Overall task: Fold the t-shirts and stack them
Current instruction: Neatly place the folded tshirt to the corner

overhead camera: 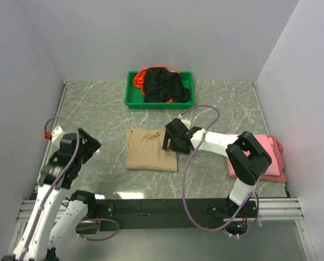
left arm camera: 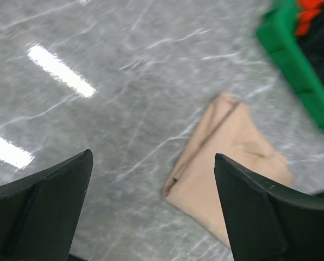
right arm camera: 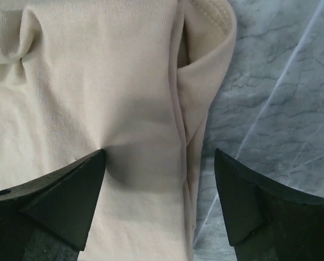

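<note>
A folded tan t-shirt [overhead camera: 149, 149] lies in the middle of the marble table; it also shows in the left wrist view [left arm camera: 235, 157] and fills the right wrist view [right arm camera: 102, 109]. My right gripper [overhead camera: 170, 142] is open over the tan shirt's right edge, its left finger pressing the cloth, its right finger over bare table [right arm camera: 159, 163]. My left gripper [overhead camera: 91, 145] is open and empty, held above bare table left of the shirt [left arm camera: 151, 179]. A folded pink t-shirt [overhead camera: 268, 157] lies at the right. Black [overhead camera: 164, 87] and orange [overhead camera: 142, 75] t-shirts sit bunched in the tray.
A green plastic tray [overhead camera: 130, 98] stands at the back centre; its corner shows in the left wrist view [left arm camera: 292, 60]. White walls enclose the table on three sides. The right arm's cable [overhead camera: 205, 111] loops over the table between the tan and pink shirts.
</note>
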Action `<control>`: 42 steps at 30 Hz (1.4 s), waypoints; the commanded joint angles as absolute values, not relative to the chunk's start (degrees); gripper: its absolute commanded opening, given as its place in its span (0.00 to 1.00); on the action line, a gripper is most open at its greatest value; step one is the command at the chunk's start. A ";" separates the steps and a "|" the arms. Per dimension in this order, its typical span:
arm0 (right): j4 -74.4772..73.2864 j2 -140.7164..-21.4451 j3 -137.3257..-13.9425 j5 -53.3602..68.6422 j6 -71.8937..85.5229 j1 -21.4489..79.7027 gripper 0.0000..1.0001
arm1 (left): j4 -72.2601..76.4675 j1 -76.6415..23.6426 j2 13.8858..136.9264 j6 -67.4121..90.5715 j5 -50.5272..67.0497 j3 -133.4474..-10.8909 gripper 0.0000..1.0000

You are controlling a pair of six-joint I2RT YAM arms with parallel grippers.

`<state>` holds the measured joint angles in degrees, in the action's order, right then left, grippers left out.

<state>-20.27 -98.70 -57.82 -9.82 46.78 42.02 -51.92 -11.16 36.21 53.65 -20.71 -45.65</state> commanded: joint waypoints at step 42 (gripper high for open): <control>-47.36 -90.26 -60.55 -38.57 32.87 31.64 0.00 | -2.00 -10.90 15.56 39.54 -7.98 -29.26 0.99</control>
